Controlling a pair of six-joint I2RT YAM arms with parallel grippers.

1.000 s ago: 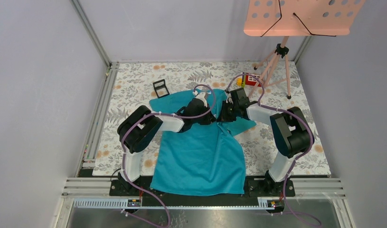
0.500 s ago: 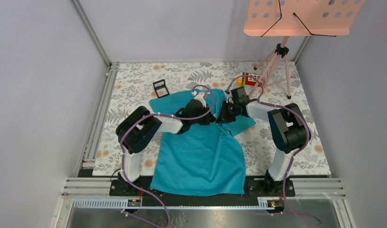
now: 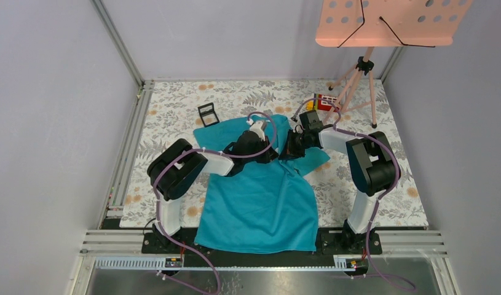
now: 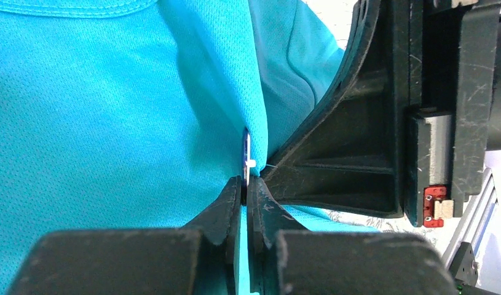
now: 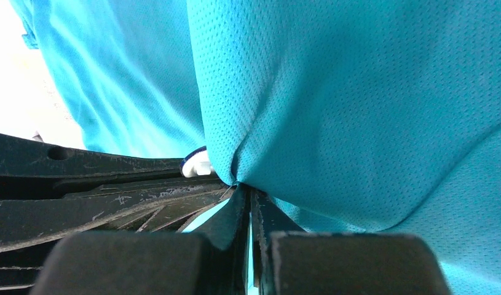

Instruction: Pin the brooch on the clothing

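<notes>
Table [image 3: 174, 110]: brooch [image 4: 247, 153] seemingly in left gripper [image 4: 245, 184]

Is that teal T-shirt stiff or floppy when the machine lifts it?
Probably floppy: where the right hand pinches it, the T-shirt bunches into a peaked fold and drapes away. Likely light too, since a fingertip pinch holds that fold up. Its mesh knit looks grippy rather than slippery.

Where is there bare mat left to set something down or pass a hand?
Bare mat: the far strip between black stand and red-yellow object; far-left, between rail and T-shirt; right of the right arm. Crowded mid-shirt, where left hand and right hand meet.
</notes>
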